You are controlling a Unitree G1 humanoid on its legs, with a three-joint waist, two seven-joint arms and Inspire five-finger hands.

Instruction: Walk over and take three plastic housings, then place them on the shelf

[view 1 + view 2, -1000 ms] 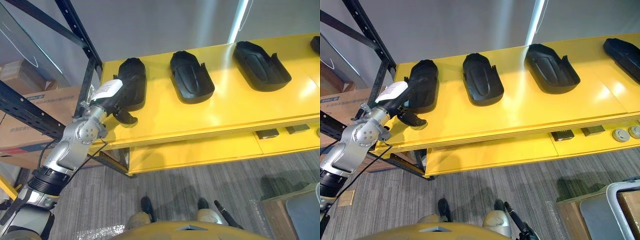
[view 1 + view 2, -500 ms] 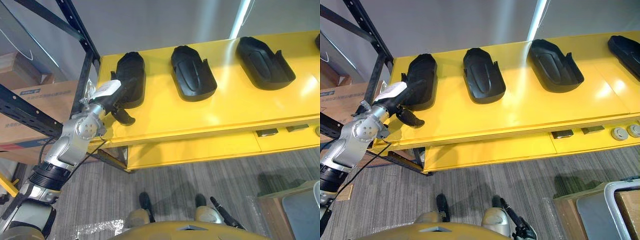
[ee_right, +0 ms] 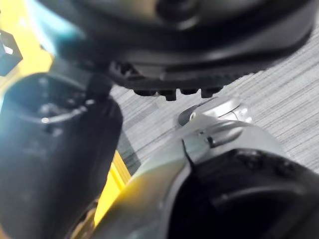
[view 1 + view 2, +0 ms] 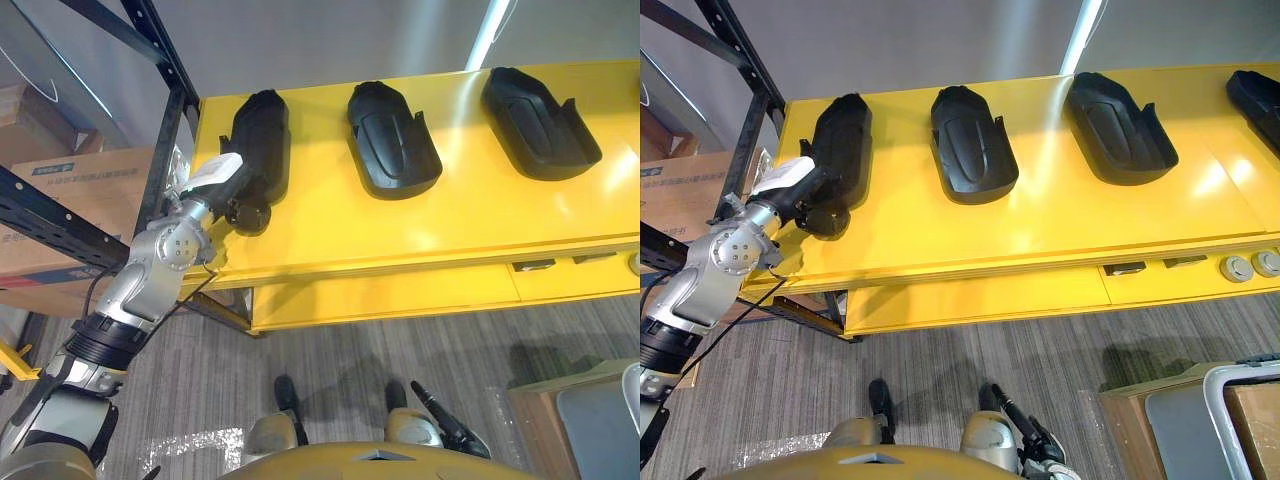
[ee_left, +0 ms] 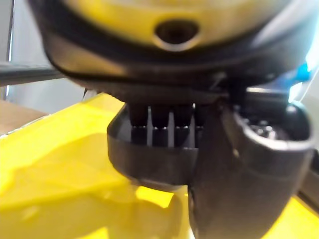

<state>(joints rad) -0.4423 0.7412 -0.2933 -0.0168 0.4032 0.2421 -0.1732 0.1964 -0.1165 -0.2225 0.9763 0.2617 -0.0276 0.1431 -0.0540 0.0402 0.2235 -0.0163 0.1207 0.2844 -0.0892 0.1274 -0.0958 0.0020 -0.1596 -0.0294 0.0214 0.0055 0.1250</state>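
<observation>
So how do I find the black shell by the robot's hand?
Find the long yellow shelf with its row of black shells. Yours is the leftmost shell, beside the dark rack post, and the only one touching the robot's left hand.

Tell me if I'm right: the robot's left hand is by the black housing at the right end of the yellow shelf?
Not quite. The left hand is by the black housing at the left end of the yellow shelf, not the right end. The left eye view shows it.
</observation>
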